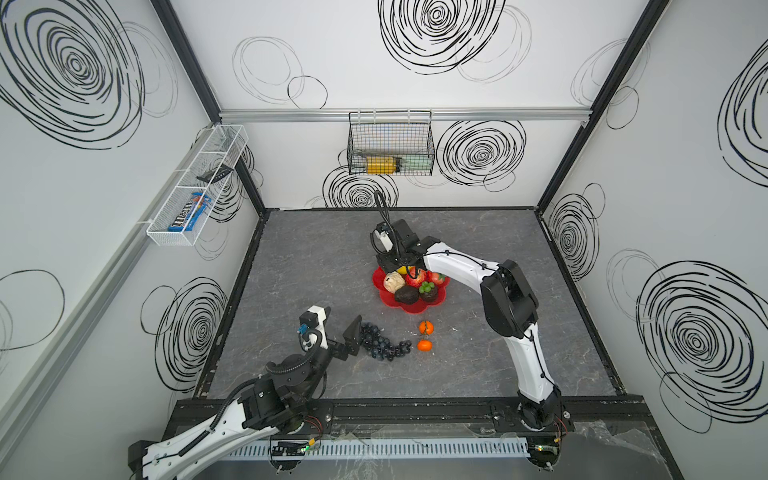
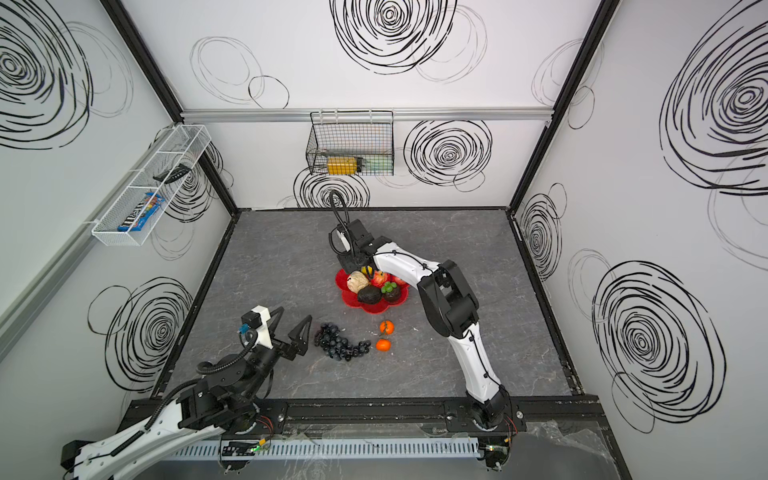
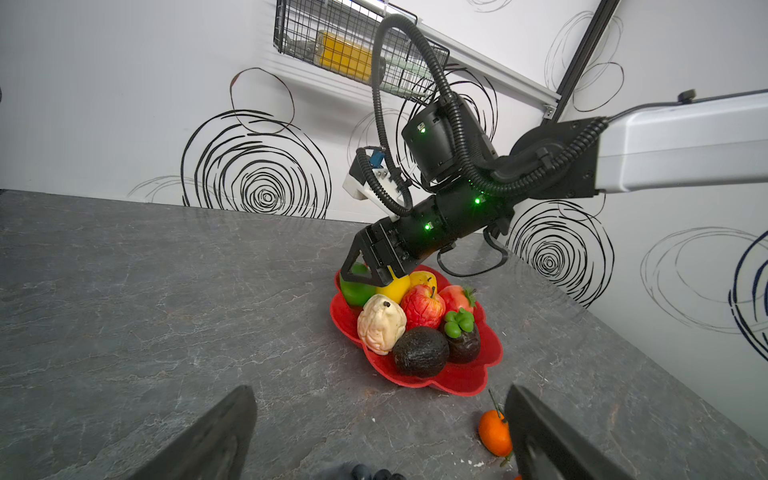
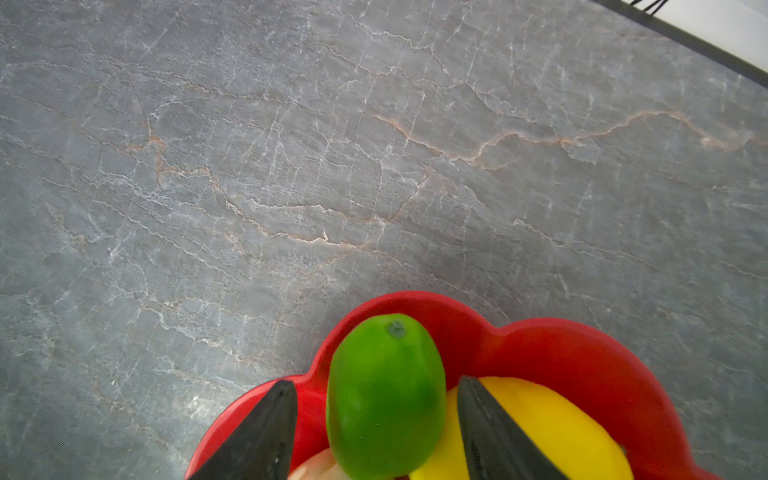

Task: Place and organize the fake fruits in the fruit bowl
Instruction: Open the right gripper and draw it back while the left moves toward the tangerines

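Release step, seemingly: right claw [image 4: 374,380] stood open round the green fruit [image 4: 386,415] in the fruit bowl [image 4: 561,332]; left claw [image 2: 296,312], wide open, empty, needed the grape bunch [image 2: 338,343] next.

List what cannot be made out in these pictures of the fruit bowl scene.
- Green fruit: hidden in both top views under the right gripper.
- Fruit bowl centre: covered by the fake fruits in every view.
- Grape bunch: cut off by the frame edge in the left wrist view.
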`<state>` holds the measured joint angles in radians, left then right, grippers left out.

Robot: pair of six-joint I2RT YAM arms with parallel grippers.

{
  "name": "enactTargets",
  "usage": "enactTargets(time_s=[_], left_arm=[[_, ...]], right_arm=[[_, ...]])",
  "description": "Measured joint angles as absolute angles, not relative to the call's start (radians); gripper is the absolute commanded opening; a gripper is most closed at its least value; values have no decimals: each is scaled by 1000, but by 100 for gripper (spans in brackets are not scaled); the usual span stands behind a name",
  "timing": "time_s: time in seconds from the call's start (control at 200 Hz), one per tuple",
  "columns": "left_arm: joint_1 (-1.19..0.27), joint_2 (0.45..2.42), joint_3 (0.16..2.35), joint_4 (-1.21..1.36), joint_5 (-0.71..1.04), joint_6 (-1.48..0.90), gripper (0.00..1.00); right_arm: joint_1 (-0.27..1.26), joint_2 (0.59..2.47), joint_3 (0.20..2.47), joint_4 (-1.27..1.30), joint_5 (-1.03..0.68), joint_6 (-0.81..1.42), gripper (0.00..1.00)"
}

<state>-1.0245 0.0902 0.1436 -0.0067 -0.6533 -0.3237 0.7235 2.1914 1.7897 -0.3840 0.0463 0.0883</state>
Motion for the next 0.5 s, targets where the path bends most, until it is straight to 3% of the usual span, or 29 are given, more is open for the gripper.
enactTargets(time_s=[0.24, 0.5], left_arm=[[-1024, 115, 144, -5, -639, -324, 97], [-1014, 212, 144, 17, -572, -324, 98]], right_arm=[[762, 2075, 1781, -439, 61, 89, 69], [806, 1696, 1544, -436, 84, 131, 69]])
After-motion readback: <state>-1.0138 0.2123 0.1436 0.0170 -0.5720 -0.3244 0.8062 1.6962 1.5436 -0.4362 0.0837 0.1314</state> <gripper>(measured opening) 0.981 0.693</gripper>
